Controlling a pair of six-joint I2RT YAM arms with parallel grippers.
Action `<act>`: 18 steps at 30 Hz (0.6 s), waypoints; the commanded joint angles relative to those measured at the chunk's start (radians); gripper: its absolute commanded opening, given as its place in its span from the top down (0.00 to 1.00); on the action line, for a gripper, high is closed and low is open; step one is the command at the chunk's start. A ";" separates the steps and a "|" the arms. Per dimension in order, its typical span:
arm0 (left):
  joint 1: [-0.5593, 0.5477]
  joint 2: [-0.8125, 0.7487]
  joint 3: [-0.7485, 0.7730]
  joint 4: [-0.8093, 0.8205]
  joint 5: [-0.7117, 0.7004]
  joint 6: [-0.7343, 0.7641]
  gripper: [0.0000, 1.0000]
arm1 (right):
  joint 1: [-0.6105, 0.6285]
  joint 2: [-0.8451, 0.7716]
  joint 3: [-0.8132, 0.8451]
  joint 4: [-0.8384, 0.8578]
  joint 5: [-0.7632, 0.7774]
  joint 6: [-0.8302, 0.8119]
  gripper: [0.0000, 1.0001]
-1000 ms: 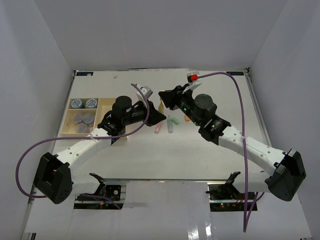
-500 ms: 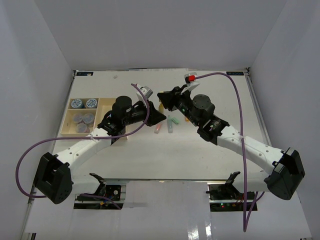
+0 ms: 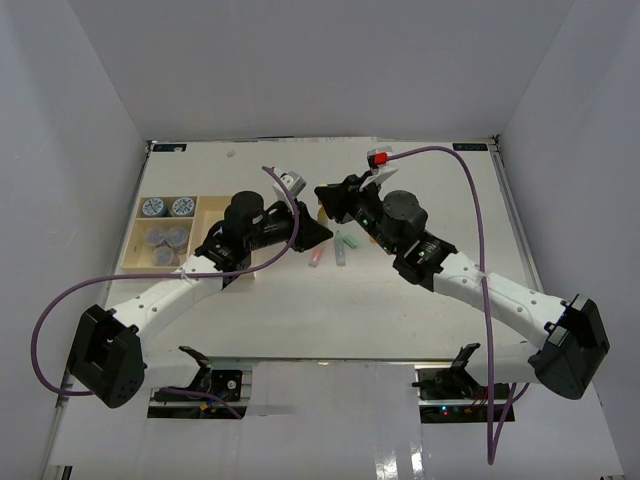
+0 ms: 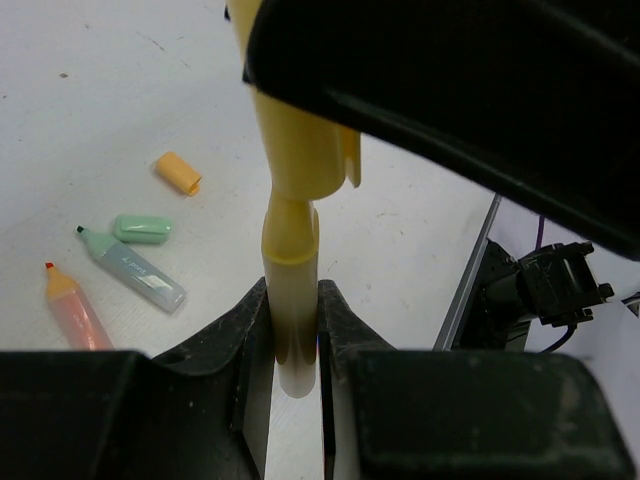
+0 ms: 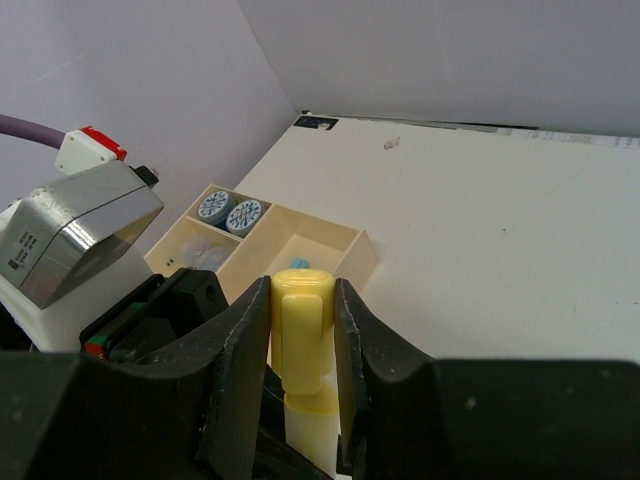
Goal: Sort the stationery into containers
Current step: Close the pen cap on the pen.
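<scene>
While the right arm has edged slightly leftward, nothing else has changed: the yellow pen [image 4: 290,300] is kept clamped between the left jaws and its cap [image 5: 303,320] between the right jaws. Both are well apart from the tray [image 3: 208,213], so sorting is judged stalled.

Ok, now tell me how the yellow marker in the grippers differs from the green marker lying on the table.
The yellow marker is held off the table, body in the left gripper, yellow cap in the right gripper; the green marker lies flat on the table, untouched. The yellow cap sits over its marker's tip; the green marker's tip is bare, the green cap loose beside it. Both are short pastel markers.
</scene>
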 commanded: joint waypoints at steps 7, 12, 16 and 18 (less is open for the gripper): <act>-0.013 -0.025 0.047 0.023 -0.009 -0.001 0.78 | 0.029 0.026 -0.006 -0.010 0.061 -0.034 0.92; -0.014 -0.027 0.048 0.025 -0.028 -0.003 0.79 | 0.049 0.019 -0.008 -0.017 0.083 -0.046 0.92; -0.014 -0.028 0.055 0.025 -0.045 -0.004 0.81 | 0.060 0.019 0.004 -0.059 0.094 -0.054 0.92; -0.014 -0.027 0.058 0.023 -0.051 0.001 0.81 | 0.066 0.019 0.015 -0.092 0.108 -0.060 0.92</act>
